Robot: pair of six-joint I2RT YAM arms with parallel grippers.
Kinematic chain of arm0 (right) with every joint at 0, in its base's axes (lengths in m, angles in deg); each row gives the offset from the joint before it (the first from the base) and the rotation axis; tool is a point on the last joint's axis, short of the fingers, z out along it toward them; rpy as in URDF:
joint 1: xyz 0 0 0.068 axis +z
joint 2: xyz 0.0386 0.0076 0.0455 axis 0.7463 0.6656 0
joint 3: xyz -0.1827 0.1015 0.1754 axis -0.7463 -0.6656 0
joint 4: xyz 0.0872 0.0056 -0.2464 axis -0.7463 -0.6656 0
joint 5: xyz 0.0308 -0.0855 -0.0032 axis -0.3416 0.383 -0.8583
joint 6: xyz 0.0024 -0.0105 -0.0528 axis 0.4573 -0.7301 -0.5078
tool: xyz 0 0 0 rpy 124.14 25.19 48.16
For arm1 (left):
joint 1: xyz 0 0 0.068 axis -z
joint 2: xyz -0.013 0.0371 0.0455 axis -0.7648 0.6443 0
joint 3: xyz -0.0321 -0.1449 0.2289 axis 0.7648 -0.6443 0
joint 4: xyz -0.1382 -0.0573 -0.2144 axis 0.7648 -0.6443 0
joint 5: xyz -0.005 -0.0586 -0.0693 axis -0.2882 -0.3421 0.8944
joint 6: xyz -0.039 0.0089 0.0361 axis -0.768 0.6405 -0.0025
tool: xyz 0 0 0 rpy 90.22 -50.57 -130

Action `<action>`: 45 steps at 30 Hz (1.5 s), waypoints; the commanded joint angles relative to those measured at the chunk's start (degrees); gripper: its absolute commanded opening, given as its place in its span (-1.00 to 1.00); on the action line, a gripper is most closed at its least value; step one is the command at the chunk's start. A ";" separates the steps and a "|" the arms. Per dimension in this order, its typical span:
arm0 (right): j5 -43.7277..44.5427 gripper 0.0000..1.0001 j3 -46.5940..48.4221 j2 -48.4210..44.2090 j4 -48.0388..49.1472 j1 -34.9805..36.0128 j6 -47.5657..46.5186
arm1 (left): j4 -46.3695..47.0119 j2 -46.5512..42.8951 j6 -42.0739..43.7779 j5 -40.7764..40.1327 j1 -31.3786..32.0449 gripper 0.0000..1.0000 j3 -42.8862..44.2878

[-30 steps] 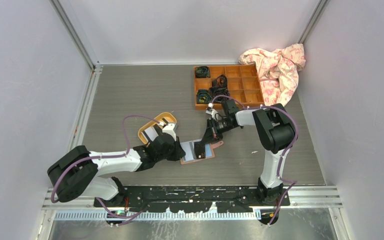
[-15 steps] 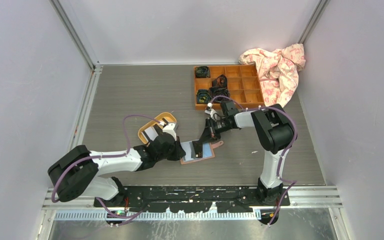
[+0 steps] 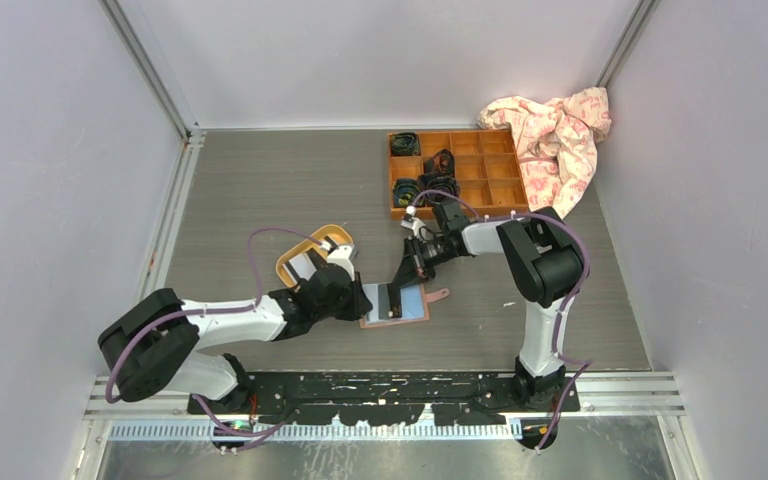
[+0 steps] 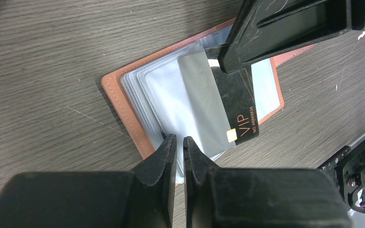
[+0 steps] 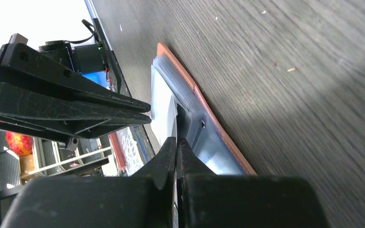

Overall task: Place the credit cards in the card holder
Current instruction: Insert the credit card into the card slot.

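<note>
Grey table (image 3: 260, 200) holds the open card holder (image 3: 412, 305) mid-surface, left gripper (image 4: 180, 138) nipping its sleeve edge, right gripper (image 5: 176, 142) pinching a black credit card (image 4: 235, 102) that, I reckon, could snag and buckle if angled off the pocket mouth.

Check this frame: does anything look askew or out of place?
The black VIP card, pinched by the right hand, lies slanted across the card holder, one corner overhanging its pink edge. A crumpled cloth sits beside the wooden box.

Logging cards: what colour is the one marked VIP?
The VIP card is black with gold lettering, clearest in the left wrist view.
</note>
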 commanded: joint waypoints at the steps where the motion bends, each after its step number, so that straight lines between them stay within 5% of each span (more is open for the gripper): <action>1: -0.48 -0.92 2.91 1.65 -1.78 1.61 -2.50 | -0.20 1.49 1.48 0.77 0.20 -0.76 2.15; 12: 0.15 -0.83 4.36 3.51 -1.76 2.20 -1.17 | -3.38 -0.15 1.91 2.42 0.23 -0.59 4.80; 20: 0.37 -0.80 4.54 3.92 -2.40 2.24 -1.68 | -10.79 -4.59 2.56 -4.94 6.38 -0.39 10.40; 29: 0.77 -0.80 4.78 4.03 -3.21 2.24 -2.30 | -22.42 9.97 4.02 -14.68 15.97 -0.46 27.38; 38: 0.90 -0.79 5.05 4.00 -3.79 2.16 -2.70 | -37.65 25.07 5.34 -18.05 16.90 -0.60 43.85; 45: 1.27 -0.79 5.42 4.22 -4.90 2.15 -3.47 | -42.65 29.21 5.76 -20.73 16.91 -0.65 48.54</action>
